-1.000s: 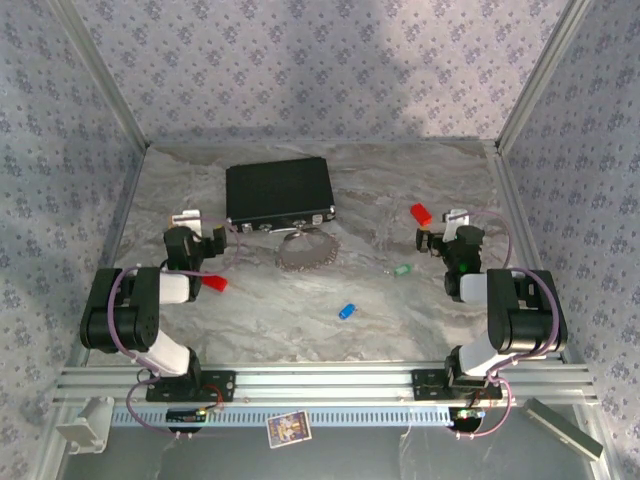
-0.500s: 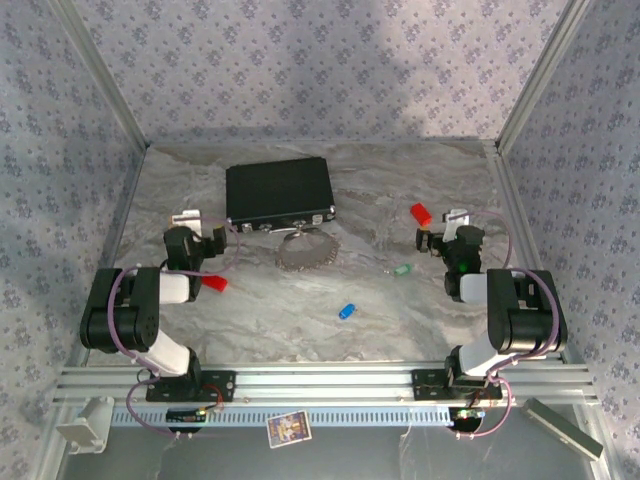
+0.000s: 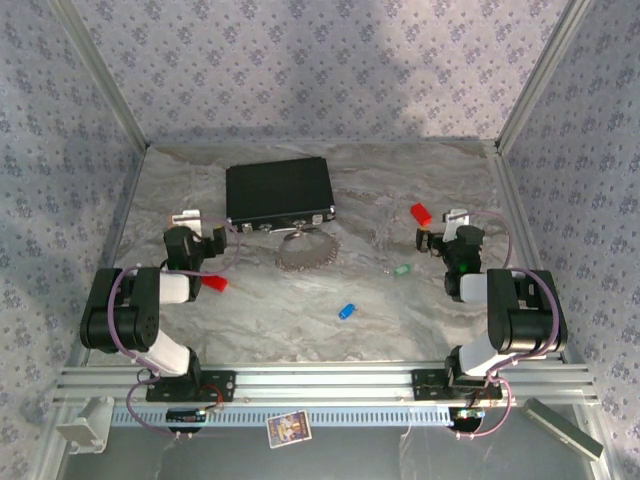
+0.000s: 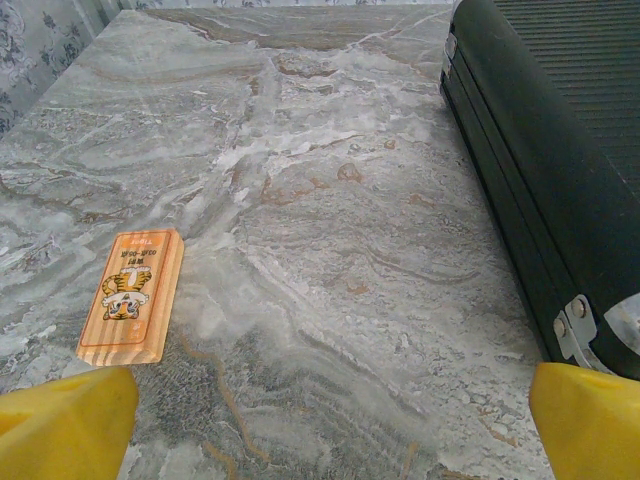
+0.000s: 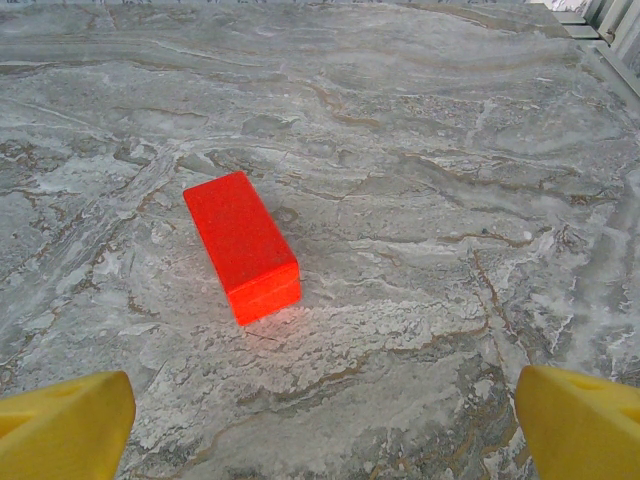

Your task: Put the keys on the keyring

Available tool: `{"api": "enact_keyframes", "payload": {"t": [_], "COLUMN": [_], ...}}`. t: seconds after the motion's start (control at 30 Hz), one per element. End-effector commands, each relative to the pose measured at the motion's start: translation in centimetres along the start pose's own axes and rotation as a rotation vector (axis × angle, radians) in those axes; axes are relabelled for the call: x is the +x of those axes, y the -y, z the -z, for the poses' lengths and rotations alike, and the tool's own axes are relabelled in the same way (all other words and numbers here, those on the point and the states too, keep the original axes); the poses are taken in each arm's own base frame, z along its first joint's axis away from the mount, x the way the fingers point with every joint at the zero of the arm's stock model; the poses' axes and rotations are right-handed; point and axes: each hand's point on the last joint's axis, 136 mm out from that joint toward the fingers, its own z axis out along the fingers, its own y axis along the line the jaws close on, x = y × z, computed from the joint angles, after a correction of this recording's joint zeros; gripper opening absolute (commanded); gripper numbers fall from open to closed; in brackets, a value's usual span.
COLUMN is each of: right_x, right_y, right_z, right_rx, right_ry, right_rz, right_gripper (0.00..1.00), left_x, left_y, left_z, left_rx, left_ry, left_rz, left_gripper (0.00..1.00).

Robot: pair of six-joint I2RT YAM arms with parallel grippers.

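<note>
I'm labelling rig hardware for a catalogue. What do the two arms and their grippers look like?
Both the left arm and right arm have black joints, white links and thin purple cables. The left gripper and right gripper have yellow fingertips.

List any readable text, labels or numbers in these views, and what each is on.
Nothing can be quoted; no text is legible.
Wooden block: label with a cartoon tiger and short lines of characters above it, too blurred to read.
Small card at the near edge between the arm bases: printed picture, too small to read.
Red block: no marking on the faces shown.
Black case: no label visible.
</note>
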Motion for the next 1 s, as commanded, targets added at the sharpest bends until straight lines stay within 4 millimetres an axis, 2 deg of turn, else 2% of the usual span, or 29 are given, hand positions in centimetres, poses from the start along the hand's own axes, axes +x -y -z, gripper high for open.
{"api": "enact_keyframes", "payload": {"t": [0.0, 0.23, 0.3, 0.4, 0.47, 0.57, 0.63, 0.73, 0.9, 0.97], "right_x": [-0.6, -0.6, -0.9, -2.4, -4.2, -6.3, -6.8, -6.1, -2.9, -1.9], "right_y": [0.3, 0.2, 0.2, 0.2, 0.2, -0.8, -2.0, -3.9, -8.0, -9.3], "right_z": [-0.2, -0.1, 0.1, 1.2, 2.5, 4.6, 5.7, 7.1, 8.4, 8.7], "right_rx": [0.011, 0.008, 0.006, 0.022, 0.02, -0.01, -0.055, -0.095, -0.132, -0.142], "right_ry": [0.012, 0.017, 0.018, 0.008, 0.013, 0.027, 0.008, -0.069, -0.26, -0.33], "right_rz": [-0.013, -0.013, -0.008, 0.0, -0.014, -0.077, -0.144, -0.254, -0.343, -0.36], "right_gripper": [0.99, 0.99, 0.93, 0.93, 0.93, 0.93, 0.93, 0.9, 0.83, 0.79], "left_x": [-1.2, -1.2, -1.5, -2.7, -4.0, -5.2, -5.3, -5.7, -5.9, -5.5], "left_y": [0.0, 0.0, -0.1, -0.3, -0.5, -0.9, -0.9, -0.4, 2.5, 4.3], "left_z": [-0.2, -0.1, 0.1, 1.2, 2.3, 3.7, 4.5, 5.5, 6.4, 6.8], "left_rx": [0.008, 0.009, 0.006, -0.007, -0.016, -0.035, -0.039, -0.011, 0.132, 0.211], "left_ry": [0.029, 0.033, 0.036, 0.034, 0.033, 0.048, 0.042, 0.03, -0.061, -0.113], "left_rz": [0.007, 0.007, 0.008, 0.015, 0.026, 0.071, 0.092, 0.154, 0.325, 0.368], "left_gripper": [1.0, 1.0, 1.0, 1.0, 1.0, 1.0, 1.0, 1.0, 0.98, 0.98]}}
